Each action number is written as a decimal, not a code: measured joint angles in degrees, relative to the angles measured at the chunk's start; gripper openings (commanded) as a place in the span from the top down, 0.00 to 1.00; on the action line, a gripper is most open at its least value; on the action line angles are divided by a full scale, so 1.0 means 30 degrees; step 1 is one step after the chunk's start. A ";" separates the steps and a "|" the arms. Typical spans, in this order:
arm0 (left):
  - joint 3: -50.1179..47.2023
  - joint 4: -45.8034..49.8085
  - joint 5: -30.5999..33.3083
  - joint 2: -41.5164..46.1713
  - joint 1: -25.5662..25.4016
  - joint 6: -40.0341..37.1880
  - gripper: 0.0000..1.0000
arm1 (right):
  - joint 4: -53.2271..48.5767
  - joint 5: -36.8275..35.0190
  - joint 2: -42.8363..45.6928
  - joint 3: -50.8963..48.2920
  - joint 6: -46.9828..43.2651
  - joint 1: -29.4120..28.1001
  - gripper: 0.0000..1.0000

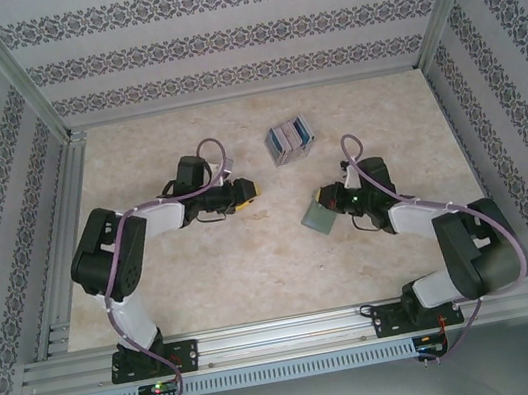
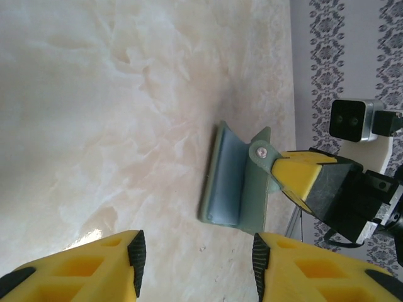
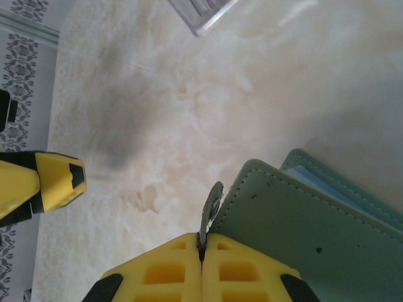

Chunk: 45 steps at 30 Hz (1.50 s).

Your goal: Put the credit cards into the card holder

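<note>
Pale marbled surface between patterned walls. At left, our yellow-tipped left claw hangs released and empty. Right of centre, farther back, lies the tight blue-white-silvery bundle of thin credit cards. We judge it stiff, light and slick, best pinched across its edges. Nearer, the flat grey-green folding card holder, floppy at its hinge, tilts up, our right claw clenched on its tab.
</note>
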<state>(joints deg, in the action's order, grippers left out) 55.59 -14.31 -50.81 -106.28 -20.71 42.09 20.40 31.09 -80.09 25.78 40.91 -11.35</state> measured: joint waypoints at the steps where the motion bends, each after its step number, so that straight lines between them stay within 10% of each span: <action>1: 0.0168 0.0000 0.0036 -0.0284 -0.0233 0.0000 0.50 | -0.0015 -0.0044 0.0350 -0.0401 0.0044 0.0007 0.99; 45: 0.0117 -1.0331 -0.3067 -0.2259 -0.0335 0.9792 0.63 | 0.6025 0.4816 -0.0903 0.5238 0.4932 -0.1260 1.00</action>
<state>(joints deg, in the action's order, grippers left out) 55.94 -45.30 -60.01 -113.06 -21.71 71.46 38.48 45.54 -82.81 41.50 55.70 -15.14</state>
